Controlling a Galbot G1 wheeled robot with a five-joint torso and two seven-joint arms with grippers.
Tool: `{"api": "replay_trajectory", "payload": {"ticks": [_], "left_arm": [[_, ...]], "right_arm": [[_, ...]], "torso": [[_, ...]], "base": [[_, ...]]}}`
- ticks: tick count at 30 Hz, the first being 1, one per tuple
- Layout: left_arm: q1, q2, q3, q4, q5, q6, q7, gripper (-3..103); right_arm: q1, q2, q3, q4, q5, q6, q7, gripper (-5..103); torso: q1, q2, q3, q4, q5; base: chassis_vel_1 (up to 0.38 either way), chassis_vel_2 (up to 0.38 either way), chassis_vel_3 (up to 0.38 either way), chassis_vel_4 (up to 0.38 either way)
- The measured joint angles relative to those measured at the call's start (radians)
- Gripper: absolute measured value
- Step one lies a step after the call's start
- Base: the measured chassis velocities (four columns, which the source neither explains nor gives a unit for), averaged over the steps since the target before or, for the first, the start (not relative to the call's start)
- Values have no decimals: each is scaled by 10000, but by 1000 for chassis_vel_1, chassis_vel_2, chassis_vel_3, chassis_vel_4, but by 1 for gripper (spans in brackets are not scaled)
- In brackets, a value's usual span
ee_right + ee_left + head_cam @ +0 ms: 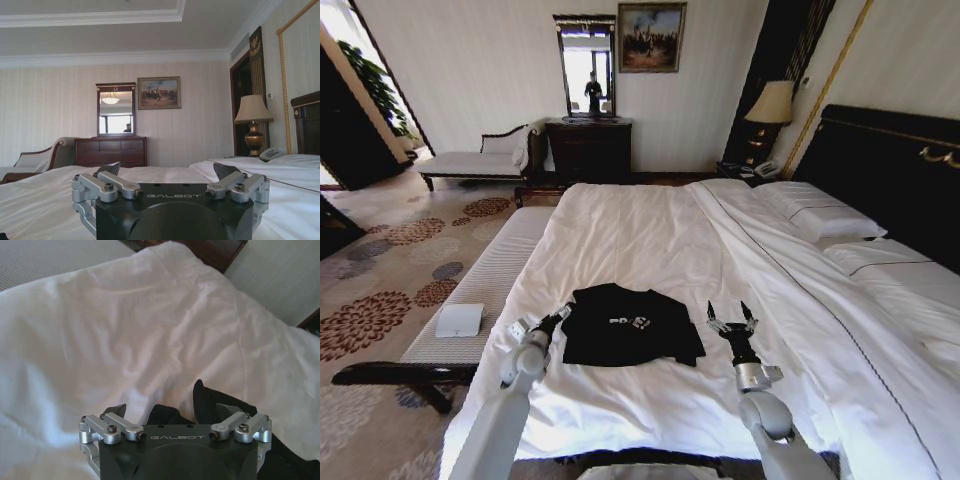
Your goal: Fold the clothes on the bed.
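Observation:
The clothes, a black T-shirt (pixel 630 325) with white lettering, lie partly folded on the white bed (pixel 650 230) near its foot end. My left gripper (pixel 558 317) is at the shirt's left edge, low over the duvet. In the left wrist view this gripper (pixel 172 409) stands open, with a raised fold of black fabric (pixel 205 400) between its spread fingers (pixel 226 409). My right gripper (pixel 732 318) hovers open just right of the shirt, apart from it, pointing along the bed. In the right wrist view the right gripper (pixel 167 169) holds nothing.
A long cushioned bench (pixel 490 275) runs along the bed's left side, with a white flat item (pixel 459 320) on it. Pillows (pixel 825 222) and a dark headboard (pixel 890 165) are at the right. A dresser (pixel 588 150), a lamp (pixel 770 105) and a chaise (pixel 480 160) stand by the far wall.

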Motion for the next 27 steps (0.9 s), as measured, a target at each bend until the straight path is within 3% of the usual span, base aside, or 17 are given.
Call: {"api": "replay_trajectory", "payload": {"ticks": [5, 12, 21, 25, 27], "left_arm": [[-1207, 98, 380, 1019, -579, 467, -201, 100], [-2453, -530, 707, 2101, -919, 905, -596, 100], [-3031, -1104, 872, 3083, -681, 911, -665, 102], [-3113, -1148, 907, 3146, -658, 876, -643, 94], [-3154, -1141, 949, 3158, -656, 861, -619, 84]], "right_arm": [[-76, 35, 104, 2, 0, 29, 7, 100], [-145, 320, 133, 74, -232, 33, 40, 100], [-211, 378, 129, 118, -400, 37, 44, 100], [-203, 395, 115, 130, -405, 37, 46, 100], [-194, 409, 112, 130, -405, 39, 48, 100]], "torso": [[0, 0, 0, 2, -2], [0, -1, 0, 0, -1], [0, 0, 0, 1, -1], [-1, 0, -1, 1, -1], [-1, 1, -1, 1, -1]], "base": [[0, 0, 0, 0], [0, 0, 0, 0], [0, 0, 0, 0], [0, 0, 0, 0], [0, 0, 0, 0]]}}
